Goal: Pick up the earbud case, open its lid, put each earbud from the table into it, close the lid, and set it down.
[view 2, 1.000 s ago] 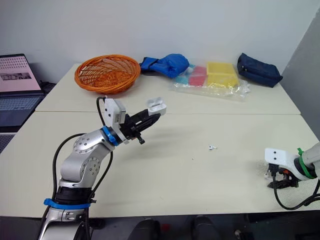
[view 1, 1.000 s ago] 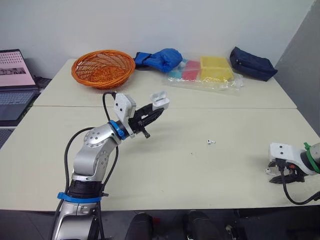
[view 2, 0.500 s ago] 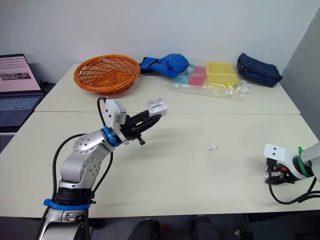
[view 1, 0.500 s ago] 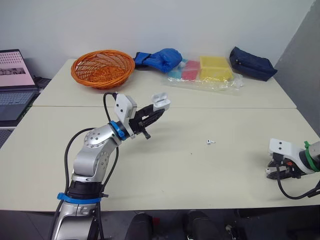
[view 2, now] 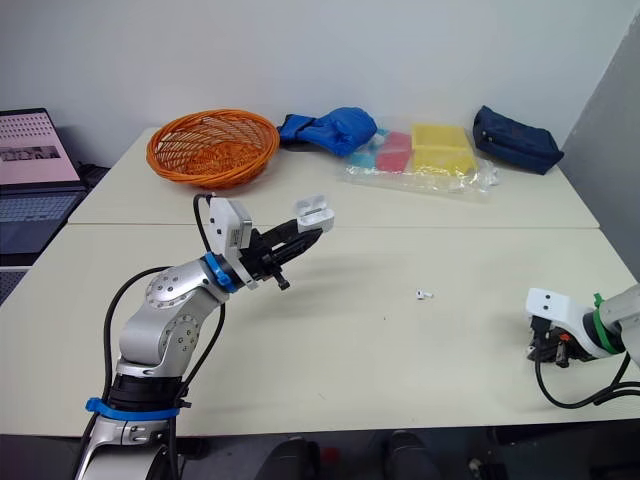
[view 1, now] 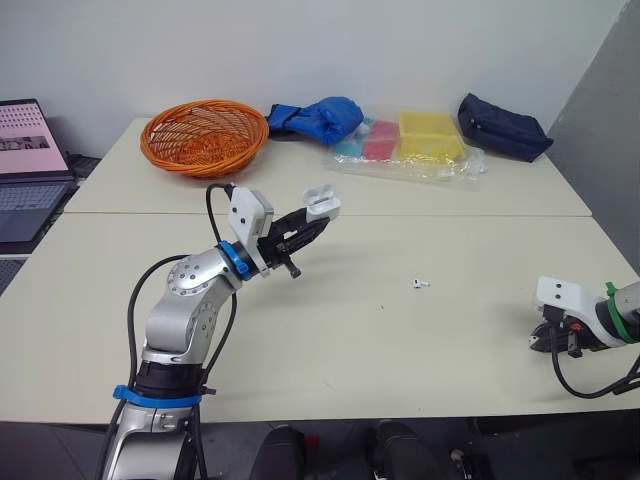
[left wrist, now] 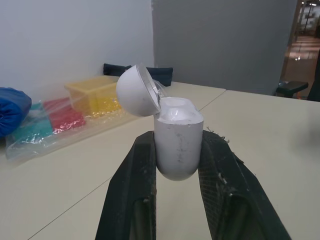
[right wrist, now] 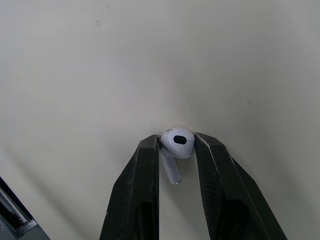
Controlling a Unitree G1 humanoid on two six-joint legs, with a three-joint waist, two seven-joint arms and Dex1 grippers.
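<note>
left arm showing silver shell, 2 blue rings, looping black cable; right arm wearing green band, white wrist block.

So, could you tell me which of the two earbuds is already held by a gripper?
The earbud pinched in the right gripper, near the table's right edge; the other earbud lies loose mid-table.

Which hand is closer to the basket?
Left. The left hand, holding the case, is raised in front of the basket; the right hand, gripping an earbud, is far to the right.
</note>
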